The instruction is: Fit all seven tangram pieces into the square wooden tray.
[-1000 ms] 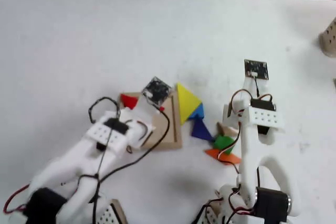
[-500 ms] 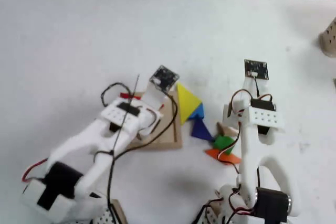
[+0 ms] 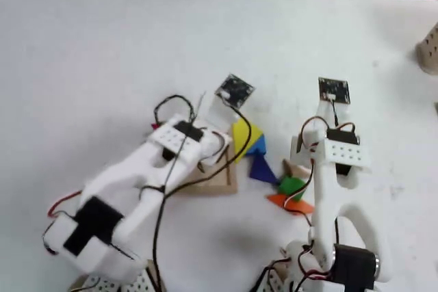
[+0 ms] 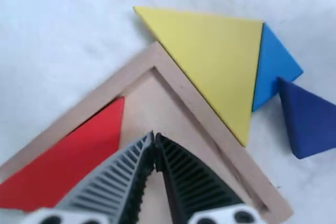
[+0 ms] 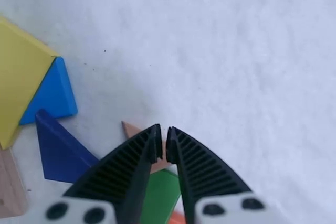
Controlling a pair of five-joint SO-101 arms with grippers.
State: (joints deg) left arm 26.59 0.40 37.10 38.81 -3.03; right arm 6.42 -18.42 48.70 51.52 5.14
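The square wooden tray (image 4: pixel 173 80) lies under my left gripper (image 4: pixel 154 139), which is shut on nothing and hangs over the tray's bare floor near one corner. A red triangle (image 4: pixel 68 166) lies inside the tray. Against the tray's outer rim rests a big yellow triangle (image 4: pixel 215 61), with a light blue triangle (image 4: pixel 273 72) and a dark blue piece (image 4: pixel 310 124) beside it. My right gripper (image 5: pixel 161 132) is shut and empty above a tan piece (image 5: pixel 134 129), a green piece (image 5: pixel 160 195) and an orange piece (image 5: pixel 176 216). From above, the tray (image 3: pixel 222 181) is mostly covered by the left arm.
The loose pieces cluster between the two arms: yellow (image 3: pixel 245 135), dark blue (image 3: pixel 262 169), green (image 3: pixel 292 186), orange (image 3: pixel 287 201). White tabletop (image 3: pixel 205 39) stretches open behind them. A perforated tan object (image 3: pixel 429 49) stands at the far right edge.
My left arm has swung to the right across the tray, toward the yellow triangle, and now covers most of the red triangle from above. The right arm has stayed still.
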